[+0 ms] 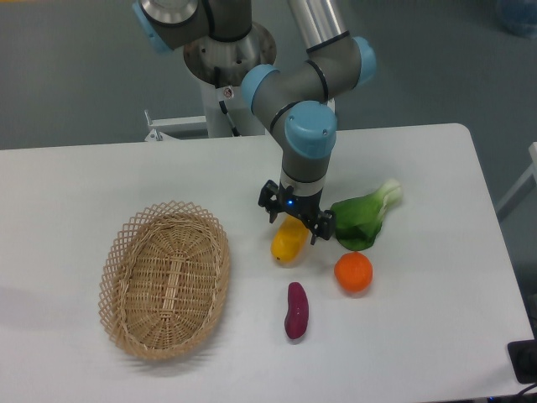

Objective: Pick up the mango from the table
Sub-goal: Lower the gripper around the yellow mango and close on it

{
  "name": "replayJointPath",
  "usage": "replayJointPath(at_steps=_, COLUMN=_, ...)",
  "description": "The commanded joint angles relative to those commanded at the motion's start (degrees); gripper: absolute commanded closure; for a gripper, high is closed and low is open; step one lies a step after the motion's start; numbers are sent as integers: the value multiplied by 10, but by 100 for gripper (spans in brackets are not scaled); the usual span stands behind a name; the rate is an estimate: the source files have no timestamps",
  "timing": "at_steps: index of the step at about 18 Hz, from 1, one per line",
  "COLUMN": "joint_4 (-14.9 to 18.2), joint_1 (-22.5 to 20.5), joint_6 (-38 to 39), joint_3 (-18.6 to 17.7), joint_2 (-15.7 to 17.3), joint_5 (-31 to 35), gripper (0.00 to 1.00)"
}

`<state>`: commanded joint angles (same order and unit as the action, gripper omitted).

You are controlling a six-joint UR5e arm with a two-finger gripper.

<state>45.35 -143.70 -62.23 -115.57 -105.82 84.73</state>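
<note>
Mango (287, 243): lies on the tabletop (126, 168), just left of the orange fruit (353, 272), not yet lifted. Pincer (295, 220): we see it spread open directly over the mango's upper end, holding nothing. Remaining, we judge: descend, close, raise.

plain grey floor (75, 75) behind, evenly lit, with a white metal bracket (172, 126) on it.

A robot arm's gripper (294, 224), fingers spread, hangs directly over a yellow mango (287, 243) on a white table (101, 176), flanked by a wicker basket (164, 280), bok choy (362, 220), orange (353, 272) and purple sweet potato (296, 311).
</note>
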Motion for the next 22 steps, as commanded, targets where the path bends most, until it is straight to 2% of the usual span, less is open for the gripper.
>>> replayJointPath(at_steps=2, joint_4=-1, joint_1=7, joint_6=2, joint_3=-8, joint_2=-2, joint_5=0, gripper=0)
replayJointPath(at_steps=9, joint_4=-4, joint_1=8, joint_6=2, joint_3=3, joint_2=-16, joint_5=18, gripper=0)
replayJointPath(at_steps=12, joint_4=-26, joint_1=8, joint_6=4, joint_3=2, joint_2=-25, joint_5=21, gripper=0)
replayJointPath(at_steps=14, joint_4=-48, joint_1=10, joint_6=10, joint_3=-3, joint_2=-31, joint_5=21, gripper=4)
replayJointPath(at_steps=16, joint_4=-53, joint_1=13, joint_6=11, joint_3=-4, joint_2=-31, joint_5=22, gripper=5)
replayJointPath(at_steps=19, joint_4=-52, joint_1=14, joint_6=13, joint_3=-5, joint_2=-31, joint_5=22, gripper=19)
replayJointPath(at_steps=22, joint_4=-52, joint_1=14, joint_6=18, joint_3=-1, joint_2=-28, joint_5=22, gripper=41)
